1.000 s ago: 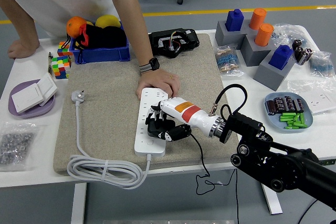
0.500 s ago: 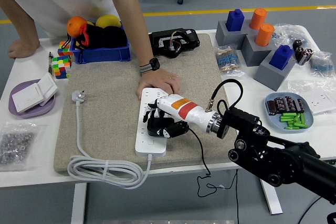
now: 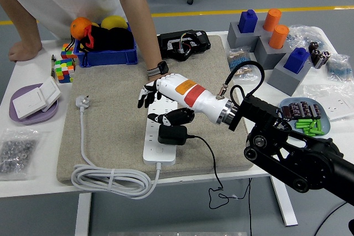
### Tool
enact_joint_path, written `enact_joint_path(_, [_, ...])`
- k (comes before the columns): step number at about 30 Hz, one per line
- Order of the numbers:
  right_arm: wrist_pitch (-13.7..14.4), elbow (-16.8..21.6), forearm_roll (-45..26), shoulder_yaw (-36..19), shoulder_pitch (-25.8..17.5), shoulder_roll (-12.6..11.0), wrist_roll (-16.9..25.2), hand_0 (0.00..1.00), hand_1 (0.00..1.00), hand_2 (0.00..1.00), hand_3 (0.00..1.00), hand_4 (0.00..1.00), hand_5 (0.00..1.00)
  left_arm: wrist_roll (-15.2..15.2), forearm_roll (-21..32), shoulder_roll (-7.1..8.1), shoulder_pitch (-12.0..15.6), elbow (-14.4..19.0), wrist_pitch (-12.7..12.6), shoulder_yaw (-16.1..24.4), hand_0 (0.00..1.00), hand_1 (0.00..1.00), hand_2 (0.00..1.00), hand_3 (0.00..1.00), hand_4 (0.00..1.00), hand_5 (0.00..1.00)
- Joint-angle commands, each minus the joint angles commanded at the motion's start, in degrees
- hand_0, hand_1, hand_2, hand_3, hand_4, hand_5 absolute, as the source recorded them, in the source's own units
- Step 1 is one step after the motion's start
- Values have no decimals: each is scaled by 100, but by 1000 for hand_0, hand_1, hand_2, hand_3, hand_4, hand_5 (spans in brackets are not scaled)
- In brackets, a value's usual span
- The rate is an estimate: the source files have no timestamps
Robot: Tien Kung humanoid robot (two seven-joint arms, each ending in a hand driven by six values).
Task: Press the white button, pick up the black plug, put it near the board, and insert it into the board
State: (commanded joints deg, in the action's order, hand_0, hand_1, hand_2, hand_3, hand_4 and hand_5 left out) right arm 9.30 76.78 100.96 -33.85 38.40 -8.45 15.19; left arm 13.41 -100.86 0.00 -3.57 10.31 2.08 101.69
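The black plug (image 3: 172, 135) stands in the white power strip (image 3: 155, 154) on the beige mat (image 3: 113, 131). Its thin black cable (image 3: 209, 162) trails right and drops over the table's front edge. My right hand (image 3: 156, 106) hovers just above and behind the plug, open, fingers spread and holding nothing. A person's forearm with a black watch (image 3: 160, 68) reaches down to the strip's far end; that hand is mostly hidden behind mine. The left arm is out of view.
The strip's white cord (image 3: 110, 178) lies coiled at the mat's front left, its white plug (image 3: 82, 101) further back. Around the mat are a blue bin (image 3: 105, 56), a purple plate (image 3: 25, 119), a black device (image 3: 182, 45), grey peg blocks (image 3: 274, 53) and a blue dish (image 3: 301, 126).
My right hand let go of the black plug, opened and rose up and back from the strip. The plug stays standing in the strip.
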Motion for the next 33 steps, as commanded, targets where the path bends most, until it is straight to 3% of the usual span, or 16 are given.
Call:
enact_joint_path(5, [-118, 363, -46, -327, -204, -124, -125, 417, 457, 462, 520, 798, 2, 12, 6, 0, -4, 0, -1, -2, 828, 796, 772, 802, 598, 487])
enact_joint_path(16, [-317, 662, -680, -1433, -935, -531, -210, 445, 490, 509, 546, 838, 58, 13, 23, 12, -30, 0, -1, -28, 828, 796, 773, 801, 597, 486])
enact_joint_path(17, [-349, 677, -793, -1541, -987, -556, -214, 533, 552, 543, 582, 874, 144, 13, 20, 16, -39, 0, -2, -29, 828, 796, 773, 802, 597, 487])
enact_joint_path(22, [-601, 835, -1404, -2138, -1381, -690, -269, 533, 552, 543, 582, 874, 144, 17, 44, 51, -135, 0, 18, -125, 828, 796, 773, 802, 597, 487])
enact_joint_path(23, [-665, 874, -1534, -2301, -1513, -710, -303, 755, 730, 703, 737, 956, 241, 17, 31, 57, -136, 0, 16, -115, 828, 796, 772, 801, 597, 486])
enact_joint_path(28, [-974, 977, -2066, -3015, -2054, -720, -559, 755, 730, 703, 737, 956, 241, 10, -8, 56, -86, 0, 20, -105, 828, 796, 772, 801, 597, 486])
enact_joint_path(29, [-1011, 991, -2148, -3133, -2140, -719, -599, 920, 917, 899, 944, 998, 570, 14, -29, 51, -77, 0, 22, -92, 828, 796, 773, 802, 597, 486])
enact_joint_path(33, [-1063, 1044, -2307, -3604, -2493, -747, -663, 920, 917, 899, 944, 998, 570, 9, -64, 32, -86, 0, 26, -84, 828, 796, 773, 802, 597, 486])
